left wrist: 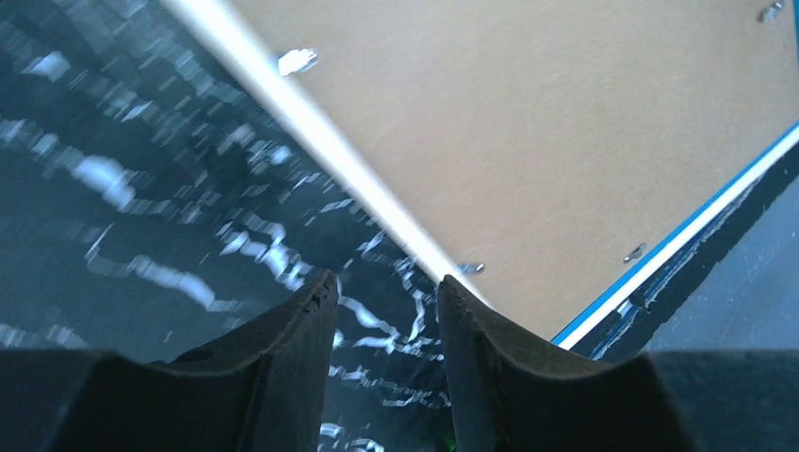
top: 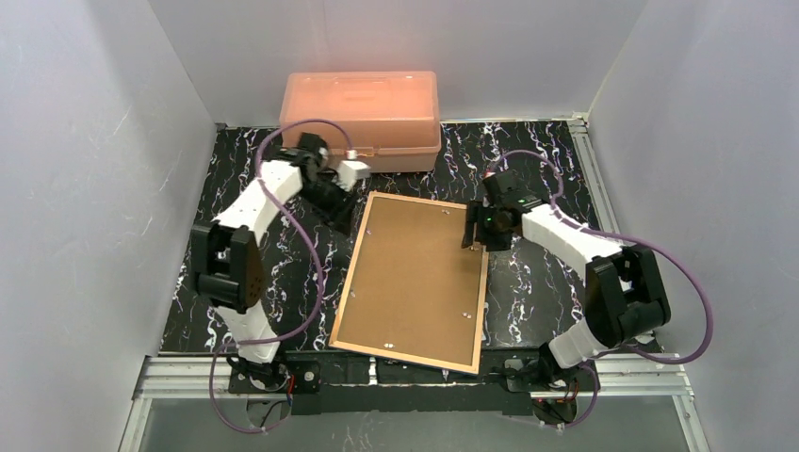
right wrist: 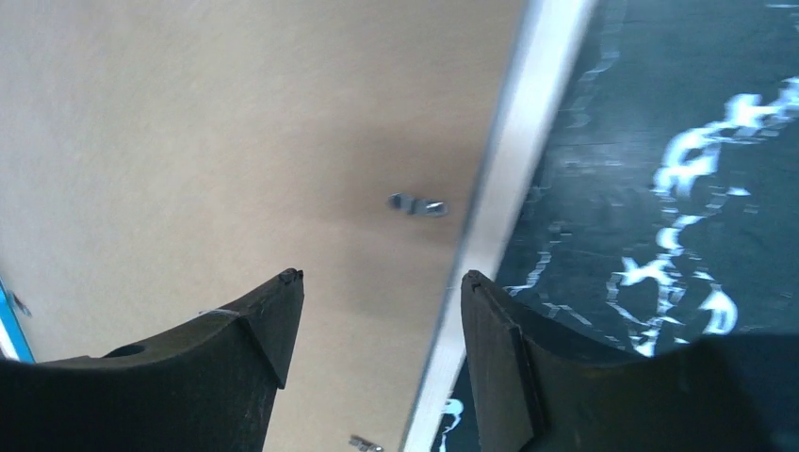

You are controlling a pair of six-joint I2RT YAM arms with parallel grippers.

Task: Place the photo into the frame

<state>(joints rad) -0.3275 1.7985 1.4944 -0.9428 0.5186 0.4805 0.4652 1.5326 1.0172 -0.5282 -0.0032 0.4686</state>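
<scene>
The frame (top: 415,282) lies face down in the middle of the table, its brown backing up and tan edges showing. A thin blue strip of its front (left wrist: 678,240) shows along one side in the left wrist view. My left gripper (top: 347,218) hovers at the frame's far left corner, open, with only the table between its fingers (left wrist: 386,287). My right gripper (top: 474,233) is open over the frame's right edge (right wrist: 382,278), one finger above the backing (right wrist: 236,141) and the other above the table. The photo is out of view.
A salmon-pink plastic box (top: 361,118) stands shut at the back, just behind the left gripper. Small metal tabs (right wrist: 417,203) sit along the backing's edges. The black marbled table (top: 546,282) is walled in by white panels on three sides.
</scene>
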